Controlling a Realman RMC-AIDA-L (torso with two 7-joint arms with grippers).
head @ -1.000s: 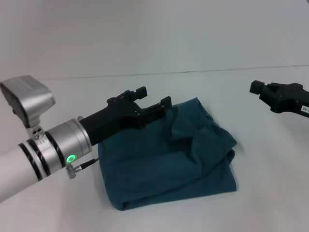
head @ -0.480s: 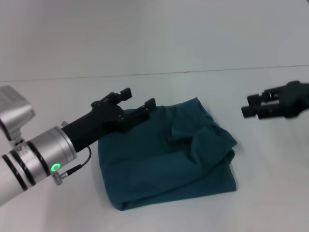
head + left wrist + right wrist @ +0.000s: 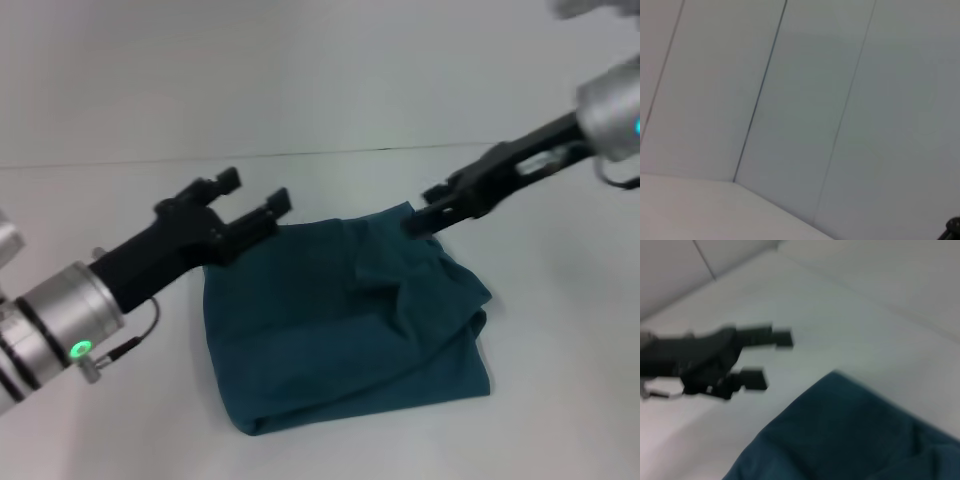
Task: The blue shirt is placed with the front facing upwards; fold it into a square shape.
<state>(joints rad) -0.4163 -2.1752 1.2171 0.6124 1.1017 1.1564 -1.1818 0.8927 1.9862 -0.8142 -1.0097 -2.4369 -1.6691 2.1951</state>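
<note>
Teal blue shirt (image 3: 340, 330) lies folded between both tools.

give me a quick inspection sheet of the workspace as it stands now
surface: white table, bare around the cloth
job's things: blue shirt folded into a rumpled, roughly square bundle, plain side up, far right corner bunched
clutter: nothing seen
grippers: left gripper open, empty, just past the shirt's far left corner; right gripper at the far right corner, fingers unclear
cables: short lead at the left wrist
surroundings: plain white wall
</note>
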